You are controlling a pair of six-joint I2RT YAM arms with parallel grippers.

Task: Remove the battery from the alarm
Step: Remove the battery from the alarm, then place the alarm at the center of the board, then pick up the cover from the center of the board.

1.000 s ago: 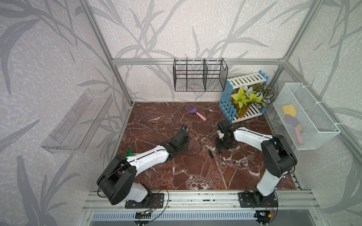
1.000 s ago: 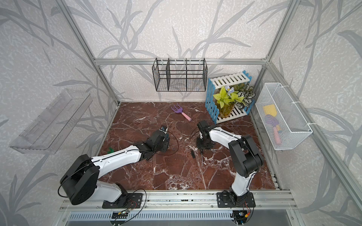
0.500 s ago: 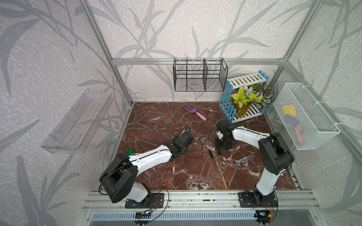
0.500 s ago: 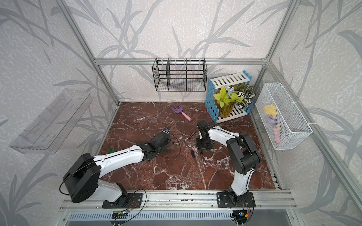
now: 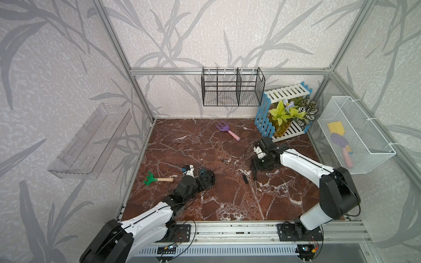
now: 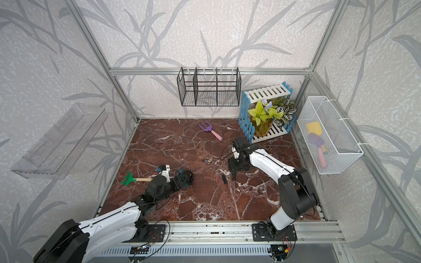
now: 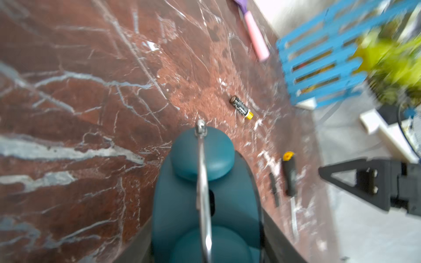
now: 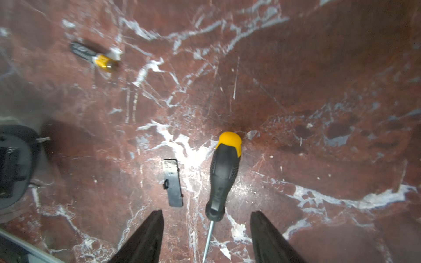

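Two claws of mine were low over the bench (image 5: 182, 145). My left claw (image 5: 200, 180) was clamped on the alarm (image 7: 177, 200), whose teal body and metal handle filled the left wrist view.

The battery (image 5: 226, 160) was out of the alarm. It lay flat on bare marble near the middle of the bench, at about 1 o'clock from the alarm and 10 o'clock from my right claw (image 8: 206, 214), well apart from both.

My right claw stood open and held nothing. Its jaws were spread wide to either side of the thin shaft of the screwdriver (image 8: 224, 175), whose black-and-yellow handle pointed toward 12 o'clock.

A small flat black cover (image 8: 173, 183) lay just at 9 o'clock of that handle, beside it but apart, on the stretch between the alarm and my right claw.

Farther off:
- A green rake (image 5: 157, 180) with a wooden handle lay at 9 o'clock of my left claw.
- A purple rake (image 5: 227, 131) lay at 12 o'clock of the battery.
- A blue-and-white crate (image 5: 264, 118) with a plant stood at 1 o'clock of my right claw.
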